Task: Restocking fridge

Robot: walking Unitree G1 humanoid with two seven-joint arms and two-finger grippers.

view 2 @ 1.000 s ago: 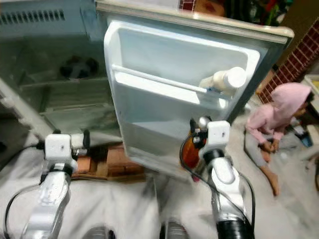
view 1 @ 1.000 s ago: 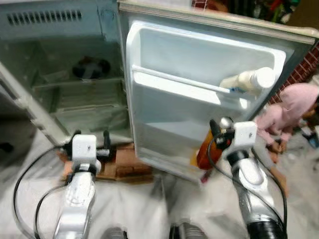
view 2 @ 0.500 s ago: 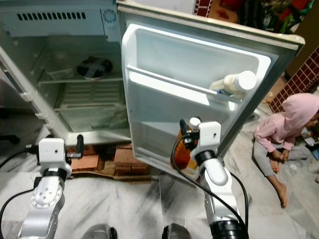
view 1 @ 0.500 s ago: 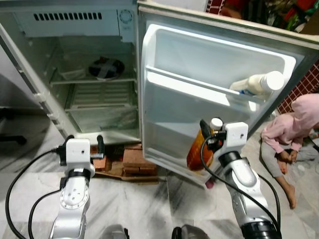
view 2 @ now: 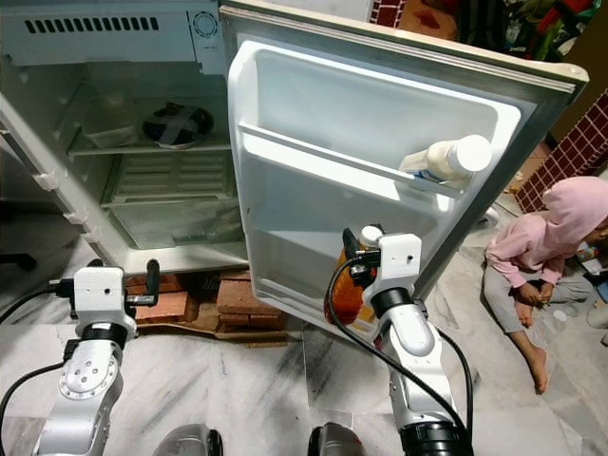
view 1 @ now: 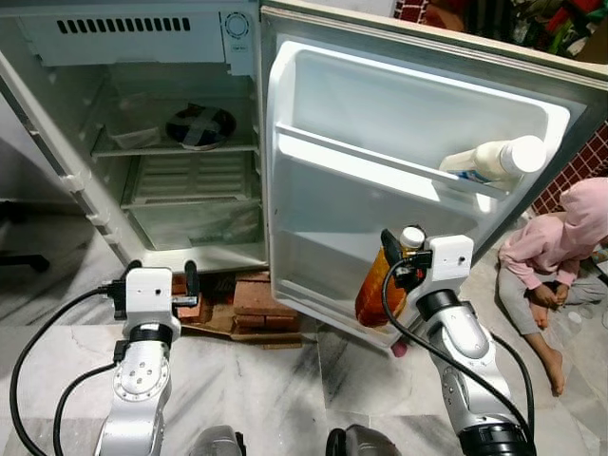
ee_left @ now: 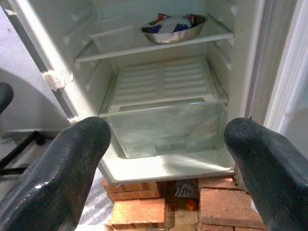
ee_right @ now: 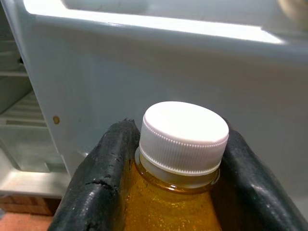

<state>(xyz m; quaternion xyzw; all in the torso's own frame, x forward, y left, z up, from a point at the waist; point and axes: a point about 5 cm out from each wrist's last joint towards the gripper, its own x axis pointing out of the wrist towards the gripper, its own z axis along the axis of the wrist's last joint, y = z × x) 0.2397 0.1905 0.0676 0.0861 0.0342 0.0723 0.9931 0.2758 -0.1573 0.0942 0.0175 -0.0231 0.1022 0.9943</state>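
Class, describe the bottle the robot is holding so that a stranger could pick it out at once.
Find the open fridge door. Low before it, the right gripper clamps an upright orange bottle by the neck. Unlike the pale bottle lying higher in the door, it holds amber liquid.

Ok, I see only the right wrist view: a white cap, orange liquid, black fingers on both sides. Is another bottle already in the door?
Observer: Yes, a white plastic bottle with a white cap lies on its side on the upper door shelf.
Operator: And the left arm, does it hold something?
Observer: No, the left gripper is open with nothing in it, facing the fridge interior.
Operator: Is anything inside the fridge?
Observer: A round metal bowl sits on the upper glass shelf.
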